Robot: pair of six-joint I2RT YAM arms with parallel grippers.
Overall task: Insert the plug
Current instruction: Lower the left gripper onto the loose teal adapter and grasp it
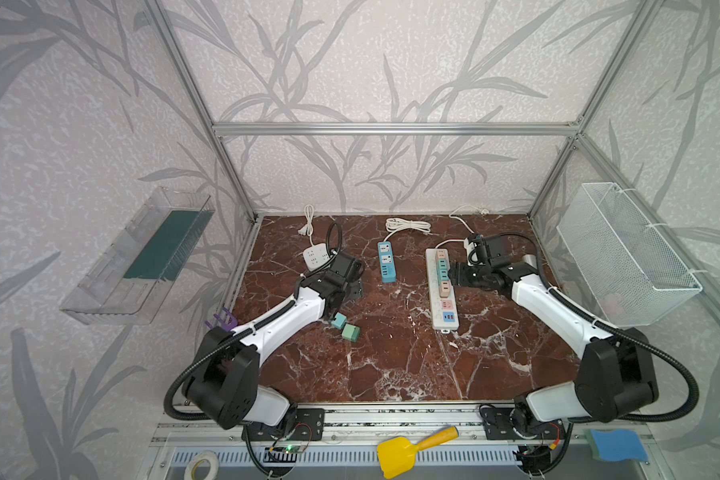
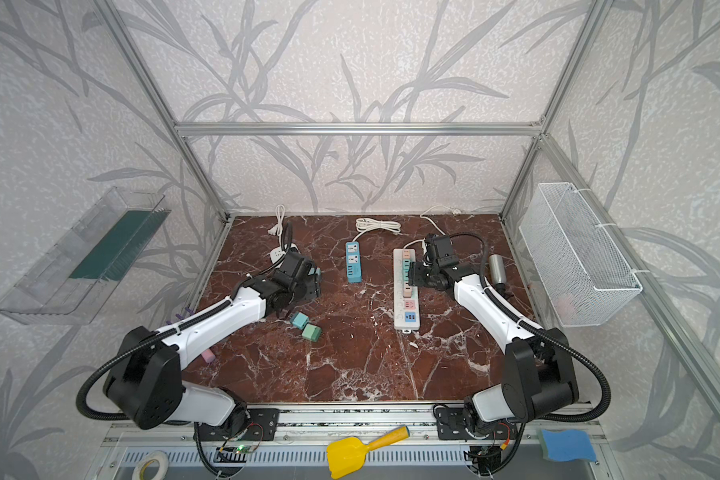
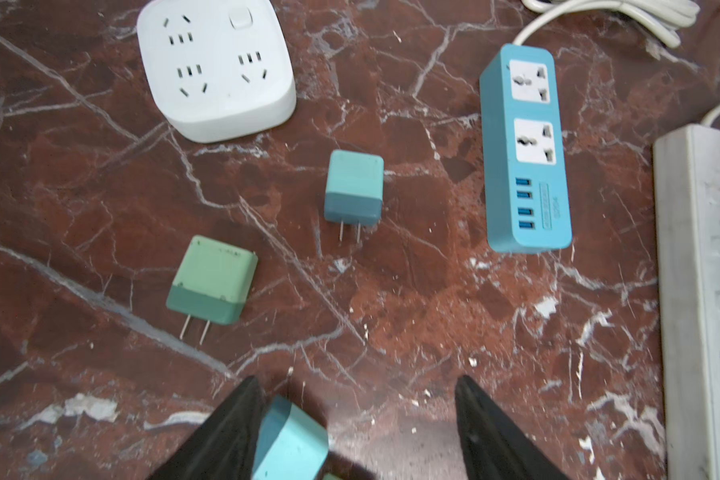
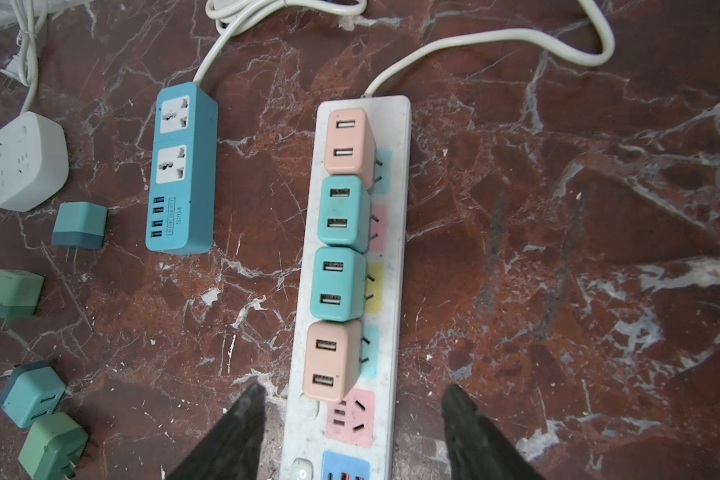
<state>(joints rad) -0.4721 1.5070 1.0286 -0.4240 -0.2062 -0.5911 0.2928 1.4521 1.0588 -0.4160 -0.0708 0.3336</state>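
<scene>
Lying flat — teal plug (image 3: 353, 189), 2 prongs.

Strip (image 4: 398, 291): four plugs (image 4: 338, 283) seated.
Right gripper (image 4: 354, 388) jaws apart astride strip, gripping nothing; four loose plugs (image 4: 80, 224) lie aside.

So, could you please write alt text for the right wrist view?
Four pink and teal chargers are plugged into a white power strip between the fingers of the open right gripper. A blue power strip lies alongside.
</scene>
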